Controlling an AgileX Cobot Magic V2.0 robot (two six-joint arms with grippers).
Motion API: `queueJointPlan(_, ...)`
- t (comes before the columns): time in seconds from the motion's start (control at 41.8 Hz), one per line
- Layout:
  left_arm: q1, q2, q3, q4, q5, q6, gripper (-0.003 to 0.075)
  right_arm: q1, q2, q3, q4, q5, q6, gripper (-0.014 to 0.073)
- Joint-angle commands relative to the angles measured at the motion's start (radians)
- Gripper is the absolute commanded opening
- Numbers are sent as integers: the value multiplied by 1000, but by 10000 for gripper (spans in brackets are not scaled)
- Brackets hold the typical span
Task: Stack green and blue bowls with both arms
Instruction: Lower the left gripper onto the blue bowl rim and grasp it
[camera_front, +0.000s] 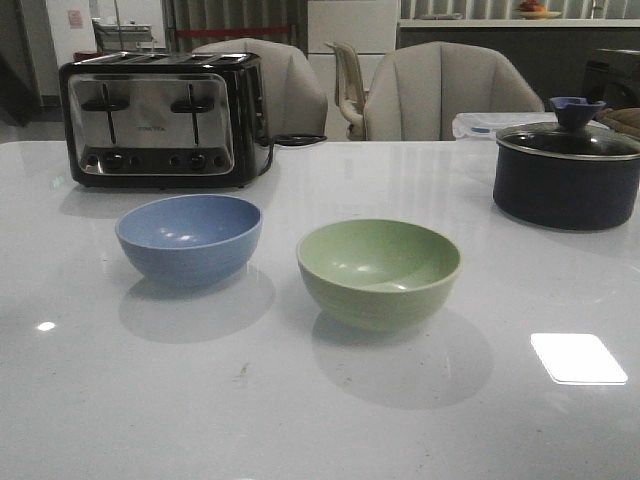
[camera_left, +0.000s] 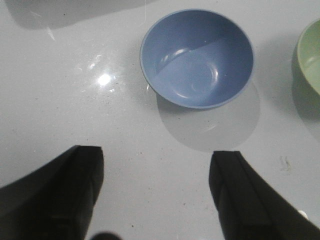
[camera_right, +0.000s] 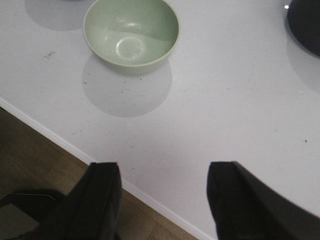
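Note:
The dusty blue bowl (camera_front: 189, 238) stands upright and empty on the white table, left of centre. The pale green bowl (camera_front: 378, 272) stands to its right, a little nearer, apart from it. Neither arm shows in the front view. In the left wrist view the blue bowl (camera_left: 197, 57) lies well ahead of my left gripper (camera_left: 157, 160), which is open and empty over bare table; the green bowl's rim (camera_left: 311, 55) shows at the picture's edge. My right gripper (camera_right: 162, 172) is open and empty above the table's near edge, with the green bowl (camera_right: 131, 34) some way ahead.
A chrome and black toaster (camera_front: 160, 118) stands at the back left. A dark lidded pot (camera_front: 566, 172) sits at the back right; its side (camera_right: 306, 22) shows in the right wrist view. Chairs stand behind the table. The table's near edge (camera_right: 60, 140) and the wooden floor lie below my right gripper.

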Motion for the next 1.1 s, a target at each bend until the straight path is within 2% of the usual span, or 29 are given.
queueJointPlan(0.0,-8,87,-98,-8,-68,-13,534,-1,-3,-26,-6,-60,-6,493)
queueJointPlan(0.406,-8,463,-355,-8,-73,-12,534,-1,-3,-26,-6,-60,-6,493)
queueJointPlan(0.789,-8,636,-459,42,-97,-12,527,-1,-3,-26,-6,-60,-6,493)
queueJointPlan(0.908,-8,644,-459,42,-99,-12,449,-1,-3,-26,-6,-60,-6,493)
queueJointPlan(1.076,-8,646,-461,73,-99,-12,265,-1,-3,-26,-6,-60,-6,493)
